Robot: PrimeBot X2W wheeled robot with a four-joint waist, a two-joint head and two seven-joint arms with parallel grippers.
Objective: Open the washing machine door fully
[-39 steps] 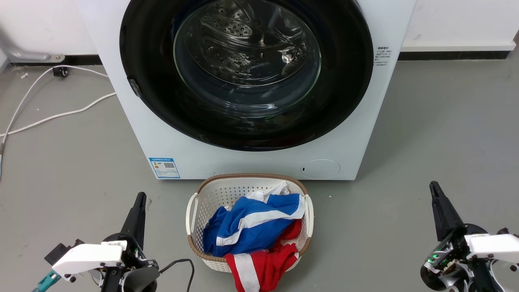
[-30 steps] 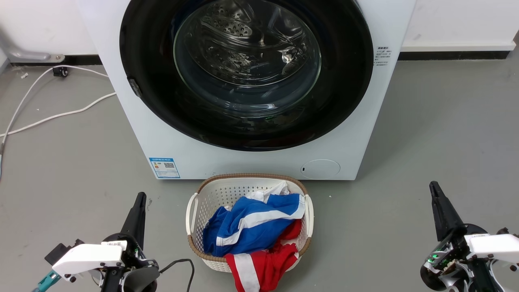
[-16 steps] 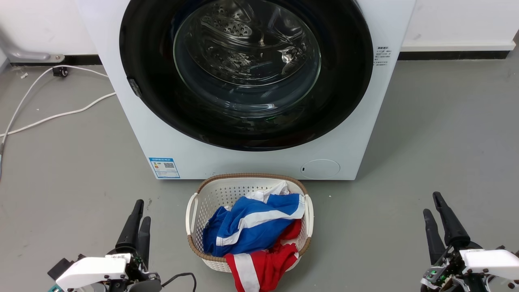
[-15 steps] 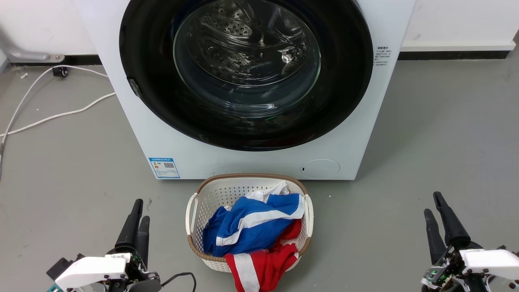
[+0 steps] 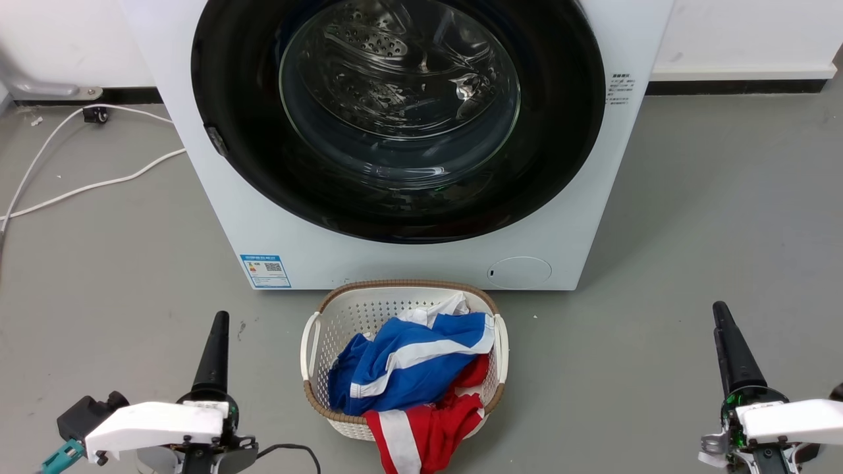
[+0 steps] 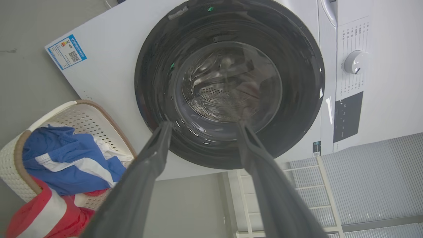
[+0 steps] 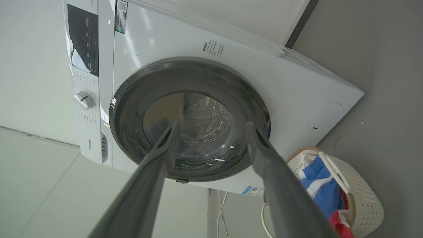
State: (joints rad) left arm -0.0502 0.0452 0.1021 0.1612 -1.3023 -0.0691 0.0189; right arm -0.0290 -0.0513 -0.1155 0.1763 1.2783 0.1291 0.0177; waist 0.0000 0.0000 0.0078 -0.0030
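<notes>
A: Progress?
B: None. Door (image 5: 398, 112) sits shut on washer (image 5: 408, 266), behind basket (image 5: 408, 286). My left claw (image 5: 220, 320) and right claw (image 5: 721, 311) flank basket, both spread wide, empty. Whole opening remains.

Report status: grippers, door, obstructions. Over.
Left gripper, right gripper: open, empty. Washing machine door shut, untouched. Laundry basket sits below door, between grippers; may crowd approach.

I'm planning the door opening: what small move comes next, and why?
Probably raise the left gripper toward the small grey tab at the left rim of the door. The door is shut on the washing machine; this gripper and the right gripper sit open and low, well short of it.
</notes>
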